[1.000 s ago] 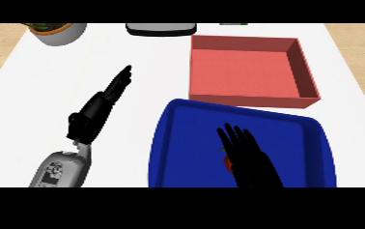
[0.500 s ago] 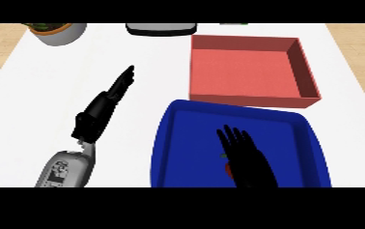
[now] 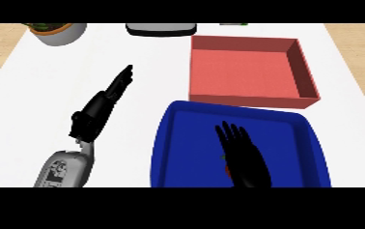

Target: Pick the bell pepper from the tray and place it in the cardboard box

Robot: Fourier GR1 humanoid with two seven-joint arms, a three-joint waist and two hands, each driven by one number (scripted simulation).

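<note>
Only a red sliver of the bell pepper [image 3: 227,167] shows, lying in the blue tray [image 3: 187,146] at 5 o'clock on the white bench [image 3: 149,64], mostly hidden under the right robot hand [image 3: 245,159], whose fingers lie straight and spread over it. At 1 o'clock the reddish cardboard box [image 3: 308,76] sits open. The left robot hand [image 3: 100,108] rests at 9 o'clock, fingers straight together.

Box [image 3: 249,68] behind tray [image 3: 192,150] — touching
</note>
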